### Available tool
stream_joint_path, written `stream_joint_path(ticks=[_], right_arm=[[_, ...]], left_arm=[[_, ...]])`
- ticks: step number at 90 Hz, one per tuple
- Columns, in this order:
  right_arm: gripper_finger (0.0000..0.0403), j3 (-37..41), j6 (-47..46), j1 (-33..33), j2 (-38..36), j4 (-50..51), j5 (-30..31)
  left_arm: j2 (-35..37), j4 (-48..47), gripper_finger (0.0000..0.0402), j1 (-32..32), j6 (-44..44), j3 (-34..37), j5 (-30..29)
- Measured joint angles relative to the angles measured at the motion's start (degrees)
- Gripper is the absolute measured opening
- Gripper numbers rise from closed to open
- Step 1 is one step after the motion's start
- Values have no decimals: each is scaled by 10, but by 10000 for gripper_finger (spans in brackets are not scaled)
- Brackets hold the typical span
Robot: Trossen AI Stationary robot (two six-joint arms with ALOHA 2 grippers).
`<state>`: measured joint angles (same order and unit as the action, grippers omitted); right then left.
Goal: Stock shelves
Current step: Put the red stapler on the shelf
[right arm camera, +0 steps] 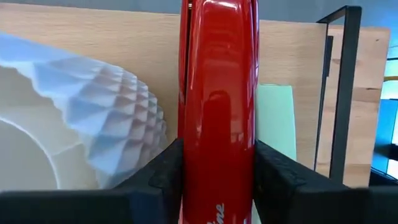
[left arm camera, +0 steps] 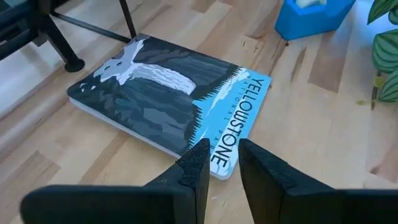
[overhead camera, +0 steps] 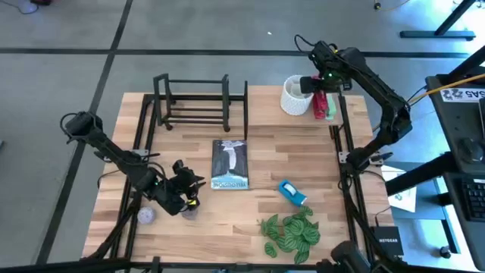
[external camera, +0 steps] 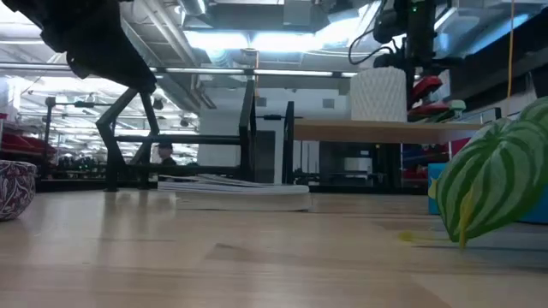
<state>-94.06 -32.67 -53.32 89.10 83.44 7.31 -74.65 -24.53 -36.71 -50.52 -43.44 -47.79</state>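
Partly stocked: white faceted pot (overhead camera: 294,95) already on wood shelf board (overhead camera: 265,106), right claw (right arm camera: 217,168) clamping red stapler (right arm camera: 217,93) over it; left claw (left arm camera: 222,165), narrow gap, above Yellowstone book (left arm camera: 168,99) on tabletop (overhead camera: 227,220); black wire rack (overhead camera: 193,102) empty.

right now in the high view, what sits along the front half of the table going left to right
small patterned bowl → left gripper → Yellowstone book → blue tape dispenser; the leafy plant sits beneath the last one, so it is left out.
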Motion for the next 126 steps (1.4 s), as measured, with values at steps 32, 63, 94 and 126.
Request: stream_joint_path(ticks=[32,63,94,126], right_arm=[[127,0,2,0,0,6,12],[137,0,2,1,0,7,21],[137,46,2,1,-7,0,33],[138,50,14,1,-25,-33,16]], left_arm=[[0,0,67,0,0,0,0],[0,0,67,0,0,0,0],[0,0,67,0,0,0,0],[0,0,67,0,0,0,0]])
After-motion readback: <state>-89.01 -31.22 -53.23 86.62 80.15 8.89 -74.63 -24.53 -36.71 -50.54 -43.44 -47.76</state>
